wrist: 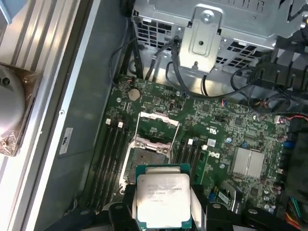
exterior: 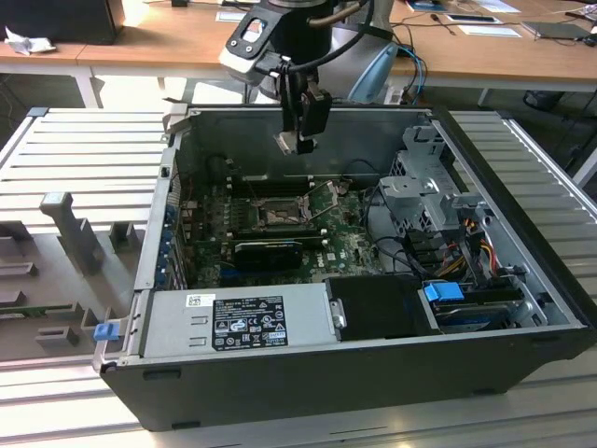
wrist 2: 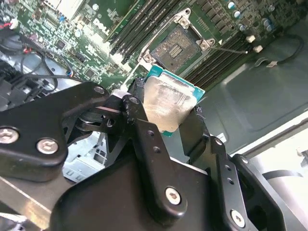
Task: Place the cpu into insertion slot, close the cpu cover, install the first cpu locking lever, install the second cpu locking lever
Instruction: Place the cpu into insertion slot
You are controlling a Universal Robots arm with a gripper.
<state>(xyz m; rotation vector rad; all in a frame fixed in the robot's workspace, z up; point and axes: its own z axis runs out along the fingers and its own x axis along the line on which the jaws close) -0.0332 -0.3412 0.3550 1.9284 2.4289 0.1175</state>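
My gripper (exterior: 298, 138) hangs above the open computer case, shut on the cpu (exterior: 289, 143). In both wrist views the cpu (wrist 2: 166, 103) (wrist: 162, 197) is a silver-topped square chip on a green carrier, clamped by its edges between the black fingers (wrist 2: 144, 130). The insertion slot (wrist: 144, 161) (wrist 2: 177, 47) lies on the motherboard below and a little beyond the chip, its dark pin field bare. The cpu cover (wrist: 158, 126) stands raised at the slot's far side, with green board showing through its window. In the exterior view the slot (exterior: 280, 213) sits mid-board, well below the gripper.
Memory slots (wrist: 108, 154) flank the socket on both sides. A black expansion card (exterior: 269, 250), a power supply (exterior: 238, 322) and a drive cage (exterior: 424, 187) with cables crowd the case. The case wall (exterior: 373, 140) rises behind the gripper. A silver heatsink (wrist: 248, 161) sits on the board.
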